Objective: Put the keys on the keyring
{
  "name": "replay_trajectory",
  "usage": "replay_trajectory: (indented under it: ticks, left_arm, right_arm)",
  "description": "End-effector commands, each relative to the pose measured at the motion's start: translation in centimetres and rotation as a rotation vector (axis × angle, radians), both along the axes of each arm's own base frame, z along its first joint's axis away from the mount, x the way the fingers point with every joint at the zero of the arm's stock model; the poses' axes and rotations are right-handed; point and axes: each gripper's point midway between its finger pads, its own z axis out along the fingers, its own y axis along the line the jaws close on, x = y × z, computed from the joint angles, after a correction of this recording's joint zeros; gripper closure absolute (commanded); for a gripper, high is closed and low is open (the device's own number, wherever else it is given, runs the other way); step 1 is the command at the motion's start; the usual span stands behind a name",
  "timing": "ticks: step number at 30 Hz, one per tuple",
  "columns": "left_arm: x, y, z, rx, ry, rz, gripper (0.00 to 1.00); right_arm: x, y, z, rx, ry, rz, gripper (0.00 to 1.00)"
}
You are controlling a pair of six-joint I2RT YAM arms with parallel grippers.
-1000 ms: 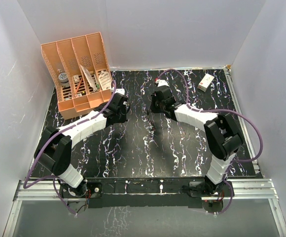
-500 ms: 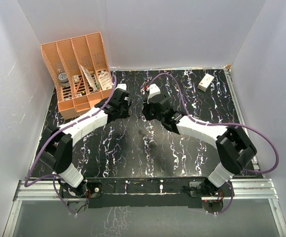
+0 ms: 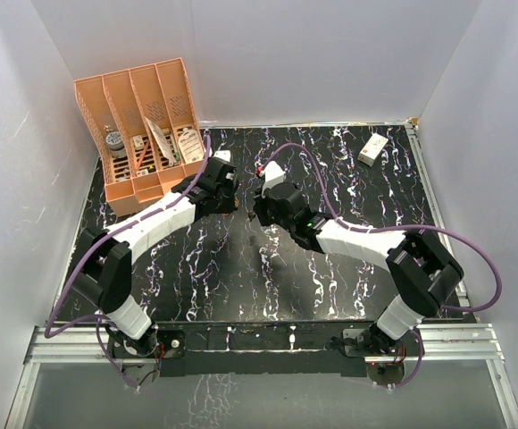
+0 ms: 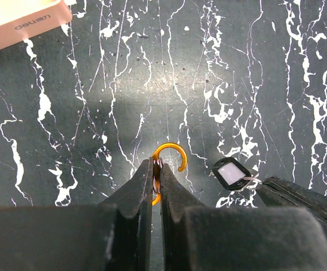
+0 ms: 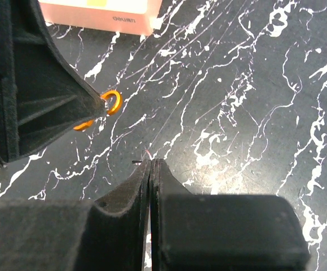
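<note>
Left gripper [image 4: 156, 168] is pinching the keyring [image 4: 169, 145] tight between its fingertips, with the orange hook's open curl sticking out in front over the black marbled table [image 4: 67, 141]. Right gripper [image 5: 150, 164] is also clamping shut, gripping the keys [image 4: 229, 172], a small dark-framed tag on a thin wire loop. The keys are hanging just beside the keyring, not touching it. Both grippers are sitting tip to tip near the table's middle, with the orange organizer [image 3: 138, 134] standing at the far left corner.

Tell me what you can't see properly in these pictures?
Keyring: left wrist view, lower part hidden between the fingers of the left gripper.
Keys: right wrist view, nearly all hidden behind the fingertips of the right gripper.
Top view: both too small, tucked under the grippers.
</note>
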Motion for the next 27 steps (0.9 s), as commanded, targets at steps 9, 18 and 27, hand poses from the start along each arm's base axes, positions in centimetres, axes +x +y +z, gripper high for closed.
replay_trajectory:
  ticks: [9,18,27]
  left_arm:
    - [-0.1,-1.1,1.8,-0.07,-0.001,-0.026,1.0]
    - [0.1,-1.4,2.2,-0.082,-0.006,-0.034,1.0]
    - [0.1,-1.5,2.5,-0.087,-0.008,-0.037,1.0]
  right_arm:
    - [0.9,1.9,4.1,0.111,-0.149,0.016,1.0]
    - [0.7,3.0,4.0,0.114,-0.155,0.046,1.0]
    - [0.4,3.7,3.5,0.112,-0.153,0.066,1.0]
